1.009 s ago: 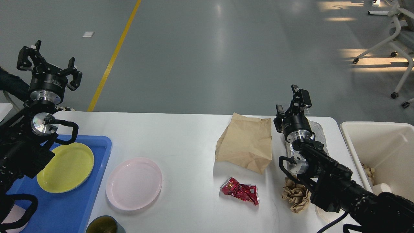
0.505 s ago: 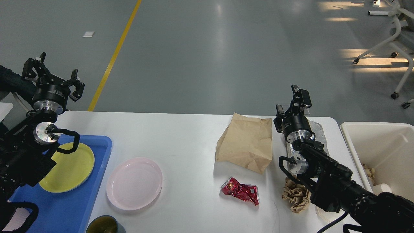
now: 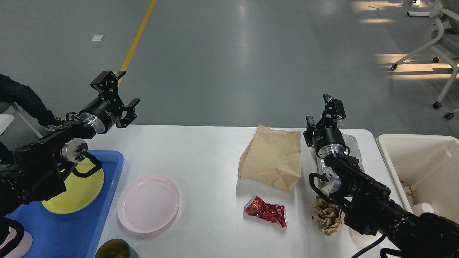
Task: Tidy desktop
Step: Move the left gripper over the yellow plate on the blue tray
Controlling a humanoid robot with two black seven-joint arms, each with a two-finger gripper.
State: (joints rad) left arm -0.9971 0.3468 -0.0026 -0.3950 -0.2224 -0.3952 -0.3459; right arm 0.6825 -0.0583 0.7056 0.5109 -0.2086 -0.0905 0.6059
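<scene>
Desktop (image 3: 211,161) below both pincers, left (image 3: 120,91) spread.

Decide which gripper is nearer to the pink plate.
Left. The left gripper hangs open above the desktop's far left edge, beyond the pink plate. The right gripper is across the table, past the paper bag.

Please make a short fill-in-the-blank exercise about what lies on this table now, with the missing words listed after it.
1. The yellow plate lies in the ____ tray.
2. The pink plate lies on the white ____.
3. The crushed can is ____ in colour.
4. The brown paper bag lies left of the ____ gripper.

Missing words: blue; desktop; red; right
</scene>
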